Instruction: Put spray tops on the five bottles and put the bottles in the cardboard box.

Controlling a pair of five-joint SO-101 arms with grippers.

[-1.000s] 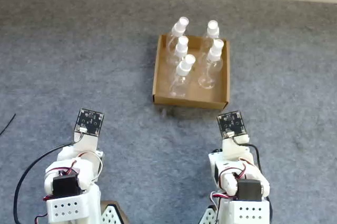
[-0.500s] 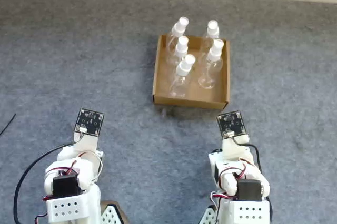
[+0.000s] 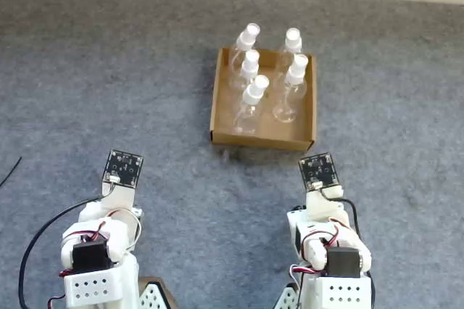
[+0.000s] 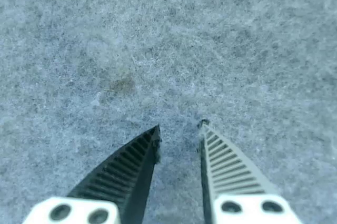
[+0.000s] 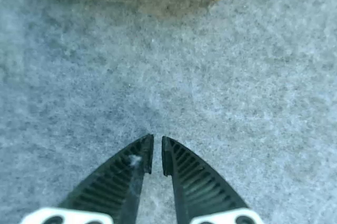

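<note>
Cardboard box (image 3: 264,117) sat on the grey felt table (image 3: 109,69), in the middle of the high view and toward the far side. All five bottles (image 3: 245,116) stood upright inside it, clear-bodied, each with a white spray top (image 3: 255,90) fitted. They were grouped as three on one side of the box and two on the other, close together. The near right part of the box floor was bare.

Left arm (image 3: 101,244) and right arm (image 3: 328,240) were at the near edge of the table, both apart from the box. The right arm was the closer of the two to the box's near wall.

Left gripper (image 4: 179,128): jaws parted by a narrow gap, with felt visible between the tips. It held nothing and was poised over bare felt.

Right gripper (image 5: 157,153): jaws drawn almost together, with only a thin slit between the tips. It held nothing. In its wrist view a corner of the box showed well ahead of the fingertips, not in contact with them.

A thin black cable (image 3: 9,171) lay at the edge of the table beyond the left arm.
</note>
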